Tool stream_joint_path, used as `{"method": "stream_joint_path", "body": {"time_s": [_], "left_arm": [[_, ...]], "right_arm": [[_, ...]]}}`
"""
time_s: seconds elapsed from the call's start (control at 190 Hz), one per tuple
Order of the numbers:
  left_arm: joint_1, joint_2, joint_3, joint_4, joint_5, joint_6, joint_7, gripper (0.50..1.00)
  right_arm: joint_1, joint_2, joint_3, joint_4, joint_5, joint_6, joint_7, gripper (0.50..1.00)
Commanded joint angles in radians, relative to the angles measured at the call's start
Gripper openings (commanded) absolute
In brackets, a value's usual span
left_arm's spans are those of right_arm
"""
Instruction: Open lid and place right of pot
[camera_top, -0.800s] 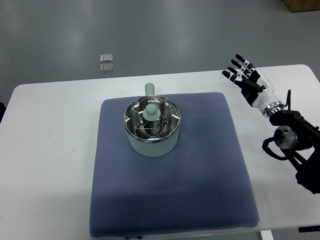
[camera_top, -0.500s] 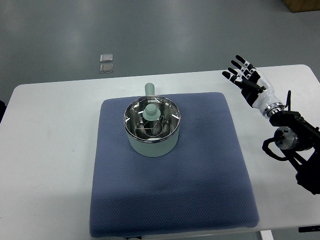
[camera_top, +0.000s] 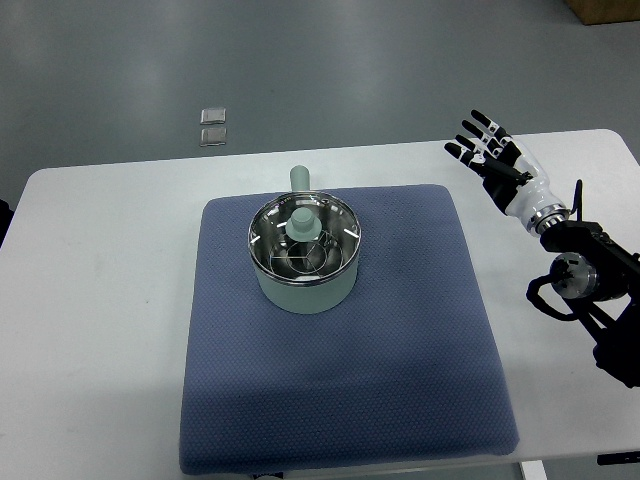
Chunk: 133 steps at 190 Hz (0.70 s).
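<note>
We see the glass lid (camera_top: 304, 237) seated on the mint pot (camera_top: 304, 272); our right hand (camera_top: 497, 166) hovers upper right, fingers (camera_top: 470, 127) spread, holding nothing.

Right hand (camera_top: 492, 152) has stayed where it was.

Looks like a lab or test room, not a kitchen: my work surface is a plain white table (camera_top: 100, 280) on a bare grey floor (camera_top: 330, 60). A blue mat (camera_top: 400, 380) is laid out as a staging pad, and a cardboard box (camera_top: 605, 10) corner shows far right.
</note>
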Motion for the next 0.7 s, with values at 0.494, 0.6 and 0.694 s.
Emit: {"method": "stream_joint_path", "body": {"time_s": [0.494,0.6,0.694], "left_arm": [[0.0,0.0,0.0,0.0,0.0,0.0,0.0,1.0],[0.0,0.0,0.0,0.0,0.0,0.0,0.0,1.0],[0.0,0.0,0.0,0.0,0.0,0.0,0.0,1.0]], "right_arm": [[0.022,-0.046,0.005,0.012,-0.037,0.038,-0.001,0.926],[0.075,-0.084,0.002,0.017,-0.108,0.063,0.0,0.924],[0.102,-0.11,0.002,0.034,-0.165,0.087,0.0,0.921]]}}
